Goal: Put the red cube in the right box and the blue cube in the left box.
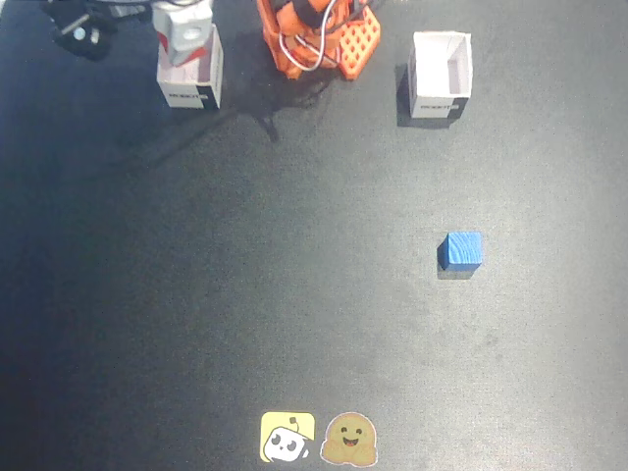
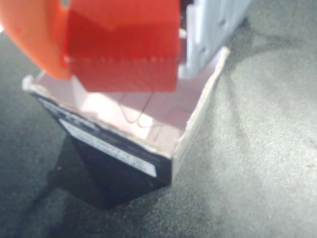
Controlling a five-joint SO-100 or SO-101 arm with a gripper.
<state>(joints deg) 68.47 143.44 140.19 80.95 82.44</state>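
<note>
In the wrist view the red cube (image 2: 124,44) sits between an orange finger (image 2: 34,44) and a white finger (image 2: 213,25) of my gripper (image 2: 124,57), which is shut on it. It hangs just over the open top of the right box (image 2: 195,119), whose inner walls look pinkish. In the fixed view this box (image 1: 191,90) stands at the top left, with the gripper (image 1: 186,34) above it. The blue cube (image 1: 461,250) lies alone on the dark mat, right of centre. The left box (image 1: 439,98), with whiter walls, stands at the top right, apart from the gripper.
The orange arm base (image 1: 319,39) stands at the top middle between the two boxes. A black object (image 1: 78,29) lies in the top left corner. Two stickers (image 1: 287,437) (image 1: 350,439) mark the mat's near edge.
</note>
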